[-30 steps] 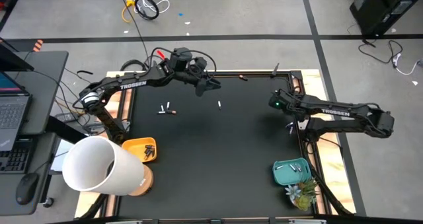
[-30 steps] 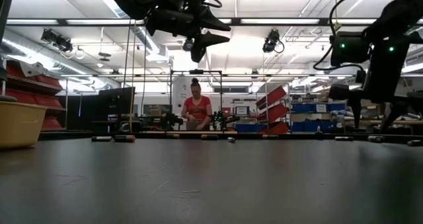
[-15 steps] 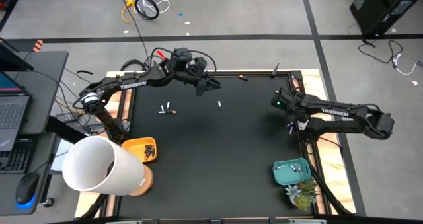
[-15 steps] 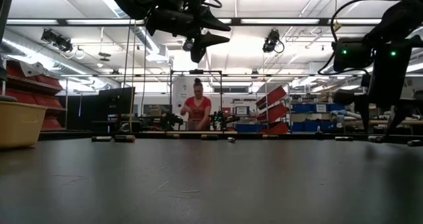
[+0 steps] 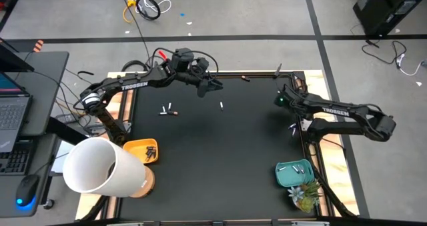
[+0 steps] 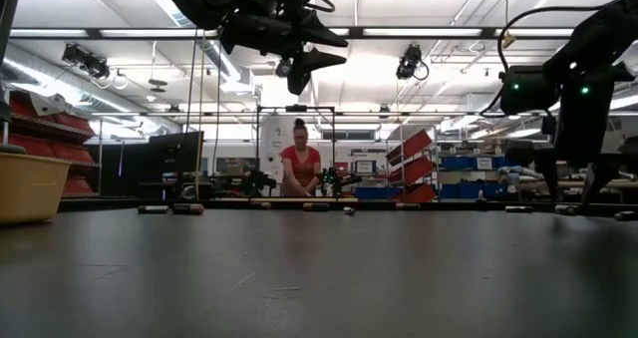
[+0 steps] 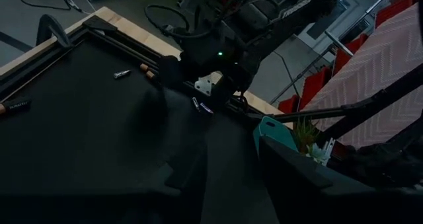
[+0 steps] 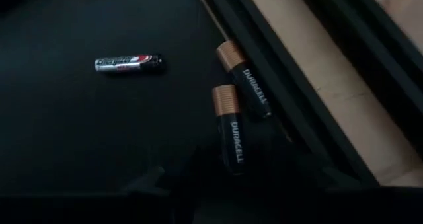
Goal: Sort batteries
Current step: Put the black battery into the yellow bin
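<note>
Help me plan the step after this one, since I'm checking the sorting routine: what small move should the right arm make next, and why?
Probably lower the right end effector onto the nearer copper-topped battery. In the right wrist view two such batteries lie side by side against the table's raised edge, directly ahead of the fingers, and neither is held.

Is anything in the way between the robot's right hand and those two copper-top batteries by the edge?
Nothing visible. The right hand hangs just over the two copper-top batteries, which lie side by side against the table's raised edge.
</note>
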You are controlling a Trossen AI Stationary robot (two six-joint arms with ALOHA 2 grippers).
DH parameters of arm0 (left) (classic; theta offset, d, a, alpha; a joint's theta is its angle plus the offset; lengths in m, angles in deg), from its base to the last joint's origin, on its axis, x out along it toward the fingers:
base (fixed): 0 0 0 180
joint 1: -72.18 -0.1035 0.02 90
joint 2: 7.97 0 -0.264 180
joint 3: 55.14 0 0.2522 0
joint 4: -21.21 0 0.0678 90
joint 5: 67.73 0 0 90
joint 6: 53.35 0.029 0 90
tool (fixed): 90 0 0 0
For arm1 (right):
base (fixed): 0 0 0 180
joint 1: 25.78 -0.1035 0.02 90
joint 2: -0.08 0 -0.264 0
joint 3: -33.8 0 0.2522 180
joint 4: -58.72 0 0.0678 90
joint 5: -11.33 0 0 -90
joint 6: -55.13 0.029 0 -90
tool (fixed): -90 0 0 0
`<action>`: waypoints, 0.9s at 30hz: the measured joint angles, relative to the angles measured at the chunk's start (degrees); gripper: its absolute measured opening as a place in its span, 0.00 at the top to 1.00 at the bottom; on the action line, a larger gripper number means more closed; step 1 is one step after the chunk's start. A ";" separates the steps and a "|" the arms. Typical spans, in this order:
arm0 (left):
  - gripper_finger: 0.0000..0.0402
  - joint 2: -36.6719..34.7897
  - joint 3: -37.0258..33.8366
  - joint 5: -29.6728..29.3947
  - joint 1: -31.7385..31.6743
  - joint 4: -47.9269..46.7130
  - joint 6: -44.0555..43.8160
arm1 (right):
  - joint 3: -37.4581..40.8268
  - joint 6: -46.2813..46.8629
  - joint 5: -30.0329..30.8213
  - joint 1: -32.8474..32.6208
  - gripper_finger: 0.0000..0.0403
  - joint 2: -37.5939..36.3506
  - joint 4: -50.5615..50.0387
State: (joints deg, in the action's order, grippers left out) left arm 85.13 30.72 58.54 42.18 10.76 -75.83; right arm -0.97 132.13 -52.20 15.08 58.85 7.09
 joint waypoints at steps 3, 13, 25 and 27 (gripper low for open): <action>0.62 0.00 0.00 0.00 0.00 0.00 -0.05 | 0.00 -1.24 -0.79 0.95 0.59 2.41 1.37; 0.62 0.00 0.00 0.00 0.00 -0.02 -0.66 | -0.22 -2.43 -0.96 1.59 0.62 7.85 3.28; 0.62 0.00 0.00 0.00 0.00 -0.02 -0.72 | -0.20 -6.01 -2.95 1.66 0.94 8.13 5.48; 0.62 0.00 0.00 0.00 0.00 -0.02 -0.72 | -0.22 -6.12 -3.21 1.66 0.94 8.13 5.40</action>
State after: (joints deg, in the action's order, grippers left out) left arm 85.13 30.72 58.54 42.18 10.73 -76.55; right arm -1.19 126.00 -55.41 16.74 66.98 12.49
